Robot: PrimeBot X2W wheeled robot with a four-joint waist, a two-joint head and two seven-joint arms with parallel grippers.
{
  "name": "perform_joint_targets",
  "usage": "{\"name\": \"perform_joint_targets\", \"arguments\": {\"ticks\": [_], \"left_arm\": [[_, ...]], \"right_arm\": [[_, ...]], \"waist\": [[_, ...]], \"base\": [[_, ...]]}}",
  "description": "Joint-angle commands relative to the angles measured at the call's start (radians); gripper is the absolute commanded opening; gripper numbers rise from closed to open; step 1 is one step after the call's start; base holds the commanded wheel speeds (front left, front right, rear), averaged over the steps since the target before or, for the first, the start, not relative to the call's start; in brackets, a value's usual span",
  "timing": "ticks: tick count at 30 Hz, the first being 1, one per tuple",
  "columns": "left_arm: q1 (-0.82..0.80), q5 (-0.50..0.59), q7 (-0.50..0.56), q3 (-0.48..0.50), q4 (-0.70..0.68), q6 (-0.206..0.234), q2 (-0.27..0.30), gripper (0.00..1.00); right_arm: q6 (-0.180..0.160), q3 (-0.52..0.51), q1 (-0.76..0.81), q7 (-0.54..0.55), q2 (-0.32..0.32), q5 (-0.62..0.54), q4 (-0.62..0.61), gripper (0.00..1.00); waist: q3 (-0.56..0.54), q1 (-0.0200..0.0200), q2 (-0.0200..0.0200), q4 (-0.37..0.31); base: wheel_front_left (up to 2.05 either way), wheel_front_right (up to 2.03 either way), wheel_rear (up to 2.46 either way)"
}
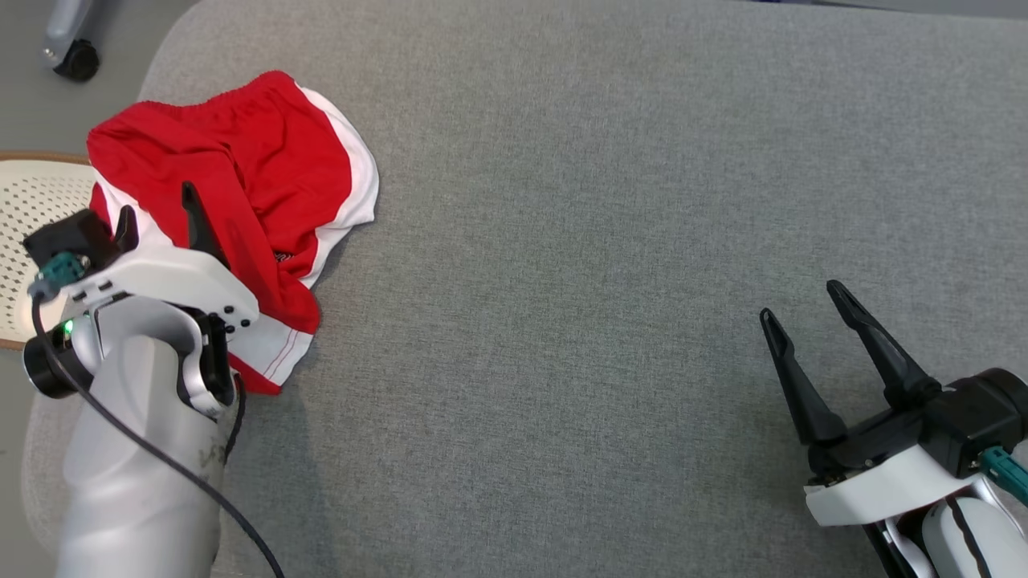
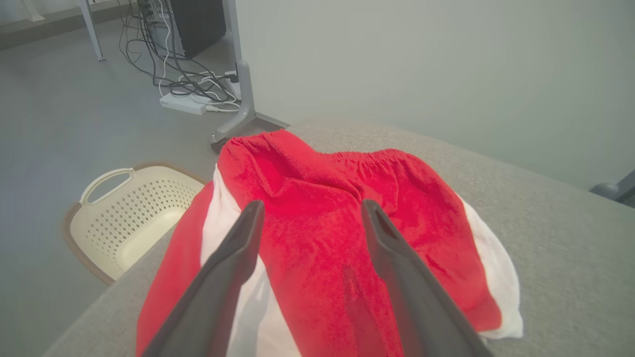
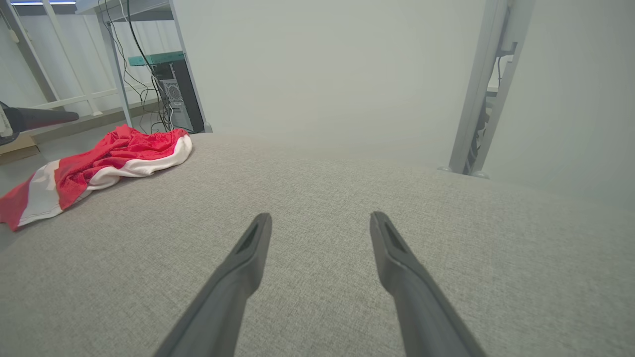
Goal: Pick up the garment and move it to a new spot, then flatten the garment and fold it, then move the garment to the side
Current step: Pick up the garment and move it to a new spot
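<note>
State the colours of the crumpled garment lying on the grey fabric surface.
The crumpled garment is red with white panels, clearest in the head view.

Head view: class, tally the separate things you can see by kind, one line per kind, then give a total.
Garment: 1
Laundry basket: 1
Grippers: 2, the left gripper and the right gripper
Padded table: 1
Caster wheel: 1
Total: 6
</note>
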Motion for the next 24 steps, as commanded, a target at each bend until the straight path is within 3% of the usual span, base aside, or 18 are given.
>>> {"name": "perform_joint_targets", "arguments": {"ticks": [1, 11, 20, 21, 22, 24], "left_arm": [[-0.047, -0.015, 0.038, 0.007, 0.049, -0.001, 0.014, 1.00], [-0.203, -0.040, 0.272, -0.028, 0.290, -0.023, 0.028, 1.00], [-0.239, -0.042, 0.291, -0.045, 0.397, -0.046, 0.036, 1.00], [-0.239, -0.043, 0.281, -0.046, 0.404, -0.052, 0.036, 0.40], [-0.239, -0.046, 0.265, -0.046, 0.407, -0.057, 0.038, 0.00], [-0.236, -0.050, 0.216, -0.043, 0.407, -0.066, 0.042, 0.00]], "right_arm": [[0.000, -0.001, -0.020, -0.006, -0.011, -0.005, -0.003, 1.00], [0.000, 0.017, -0.069, -0.006, -0.024, -0.011, -0.002, 1.00], [0.000, 0.024, -0.102, -0.006, -0.019, -0.004, -0.001, 1.00], [0.000, 0.023, -0.102, -0.006, -0.018, -0.003, 0.000, 1.00], [0.000, 0.022, -0.101, -0.006, -0.016, -0.003, 0.001, 1.00], [0.000, 0.021, -0.102, -0.006, -0.012, -0.001, 0.004, 1.00]], "waist": [[0.023, 0.0000, 0.0000, 0.000], [0.081, 0.0000, 0.0000, -0.002], [0.102, 0.0000, 0.0000, -0.021], [0.102, 0.0000, 0.0000, -0.024], [0.102, 0.0000, 0.0000, -0.026], [0.100, 0.0000, 0.0000, -0.031]], "base": [[0.00, 0.00, 0.00], [0.00, 0.00, 0.00], [0.00, 0.00, 0.00], [0.00, 0.00, 0.00], [0.00, 0.00, 0.00], [0.00, 0.00, 0.00]]}}
